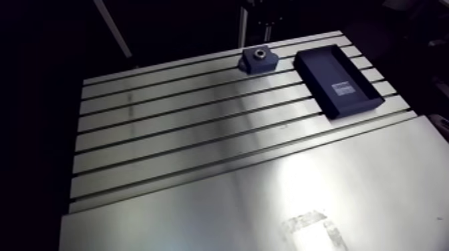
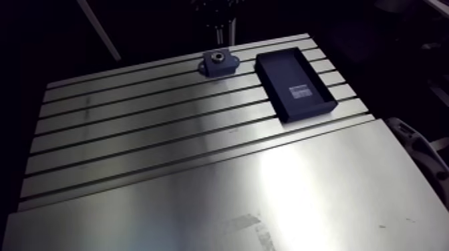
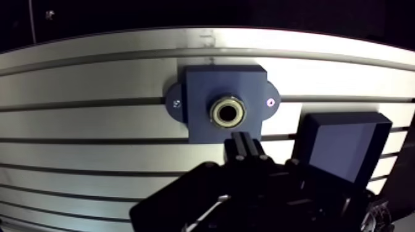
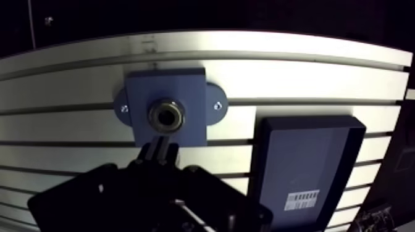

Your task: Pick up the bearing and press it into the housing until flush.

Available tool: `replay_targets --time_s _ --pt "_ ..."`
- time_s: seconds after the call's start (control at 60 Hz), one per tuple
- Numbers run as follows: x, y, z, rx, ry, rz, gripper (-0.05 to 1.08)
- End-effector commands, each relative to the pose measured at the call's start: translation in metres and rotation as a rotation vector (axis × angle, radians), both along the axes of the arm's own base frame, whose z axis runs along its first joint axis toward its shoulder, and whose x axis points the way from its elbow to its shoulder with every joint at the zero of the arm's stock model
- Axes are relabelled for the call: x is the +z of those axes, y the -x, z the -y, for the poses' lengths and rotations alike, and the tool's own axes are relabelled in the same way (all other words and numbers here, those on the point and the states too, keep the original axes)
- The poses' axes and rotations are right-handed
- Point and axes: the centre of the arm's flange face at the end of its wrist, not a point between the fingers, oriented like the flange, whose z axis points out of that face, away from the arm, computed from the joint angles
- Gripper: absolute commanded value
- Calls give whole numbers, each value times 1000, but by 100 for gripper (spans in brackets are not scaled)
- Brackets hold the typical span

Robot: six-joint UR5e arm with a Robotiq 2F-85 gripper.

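The blue housing (image 3: pixel 197 92) lies flat on the slotted table, with two flanges held by screws. A metal bearing (image 3: pixel 227 112) sits in its round bore; I cannot tell how deep. My gripper (image 3: pixel 243 139) hovers just short of the housing in the wrist view. Its two dark fingers are pressed together with nothing between them, their tips pointing at the bearing. In the arm view the housing (image 1: pixel 258 59) stands near the table's far edge, and the gripper shows above it.
A dark blue shallow tray (image 4: pixel 302 166) with a small white label lies beside the housing, also seen as the tray (image 1: pixel 337 80) at the table's far right. The slotted table (image 1: pixel 174 133) runs into a smooth metal plate (image 1: pixel 267 207) in front.
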Motion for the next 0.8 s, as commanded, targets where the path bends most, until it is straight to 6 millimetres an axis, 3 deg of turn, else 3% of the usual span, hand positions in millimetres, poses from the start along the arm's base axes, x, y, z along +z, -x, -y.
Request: replay_targets --time_s 0.017,0.8 --pt "-9 2 0 0 12 2 108" --pt "-28 3 0 5 24 -13 108"
